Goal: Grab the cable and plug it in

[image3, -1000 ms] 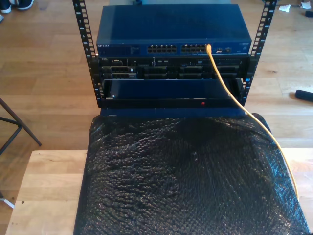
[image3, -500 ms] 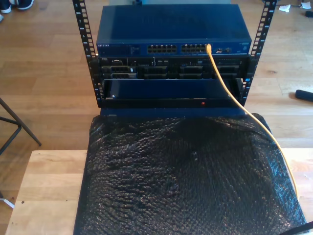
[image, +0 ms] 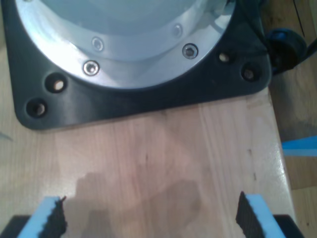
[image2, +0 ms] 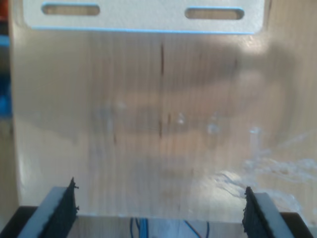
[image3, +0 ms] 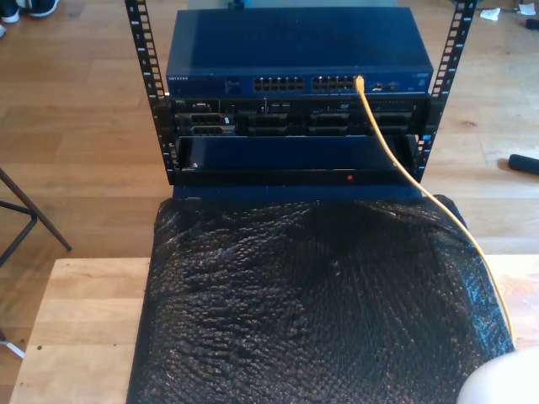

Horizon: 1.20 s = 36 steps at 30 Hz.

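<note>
The cable [image3: 389, 147] is plugged into the blue network switch [image3: 299, 82] in the rack — from that port toward 1 o'clock in the exterior view it trails down across black bubble wrap [image3: 320, 303] toward 4 o'clock. My first pincer [image: 148, 218] and my second pincer [image2: 161, 210] gape wide over bare worktop [image: 163, 153] — nothing held.

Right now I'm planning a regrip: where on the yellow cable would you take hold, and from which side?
Probably the free stretch of the cable lying over the black bubble wrap, coming from above. Its far end already sits in the switch port, crowded by neighbouring ports, while this stretch lies exposed.
</note>
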Motion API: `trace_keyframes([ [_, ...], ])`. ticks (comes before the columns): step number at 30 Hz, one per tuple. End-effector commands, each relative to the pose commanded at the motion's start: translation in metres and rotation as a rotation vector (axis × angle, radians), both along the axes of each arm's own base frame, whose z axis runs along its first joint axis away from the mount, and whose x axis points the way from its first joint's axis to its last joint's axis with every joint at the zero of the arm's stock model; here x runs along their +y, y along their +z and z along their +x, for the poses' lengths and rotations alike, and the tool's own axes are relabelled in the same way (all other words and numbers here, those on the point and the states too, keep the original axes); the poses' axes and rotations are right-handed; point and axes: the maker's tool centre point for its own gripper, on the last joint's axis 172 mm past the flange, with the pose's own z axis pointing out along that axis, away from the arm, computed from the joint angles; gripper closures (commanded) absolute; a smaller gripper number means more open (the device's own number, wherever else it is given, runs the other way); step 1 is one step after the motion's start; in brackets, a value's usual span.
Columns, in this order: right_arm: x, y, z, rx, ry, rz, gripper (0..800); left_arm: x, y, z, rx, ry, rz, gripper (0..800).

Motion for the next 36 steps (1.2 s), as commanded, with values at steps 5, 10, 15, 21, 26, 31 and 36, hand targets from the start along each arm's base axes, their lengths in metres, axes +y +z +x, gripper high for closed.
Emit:
trace_keyframes([
  [5,0.0028,-0.0026,0.0012,-0.006,-0.01,0.008,0,0.0,0.0,0.0,0.0,0.0,0.0,0],
  [10,0.0063,-0.007,0.0011,-0.009,-0.016,0.023,0,0.0,0.0,0.0,0.0,0.0,0.0,0],
  [15,0.0033,-0.0069,0.0012,-0.009,-0.018,0.011,0,0.0,0.0,-0.0003,0.001,-0.001,0.0,0],
  [21,0.002,-0.0067,0.0013,-0.009,-0.017,0.006,0,0.0,0.0,0.0,0.0,0.0,0.0,0],
  [26,0.002,-0.0067,0.0013,-0.009,-0.017,0.006,0,0.0,0.0,0.0,0.0,0.0,0.0,0],
  [31,0.002,-0.0067,0.0013,-0.009,-0.017,0.006,0,0.0,0.0,0.0,0.0,0.0,0.0,0],
  [36,0.002,-0.0067,0.0013,-0.01,-0.016,0.006,0,0.0,0.0,0.0,0.0,0.0,0.0,0],
])
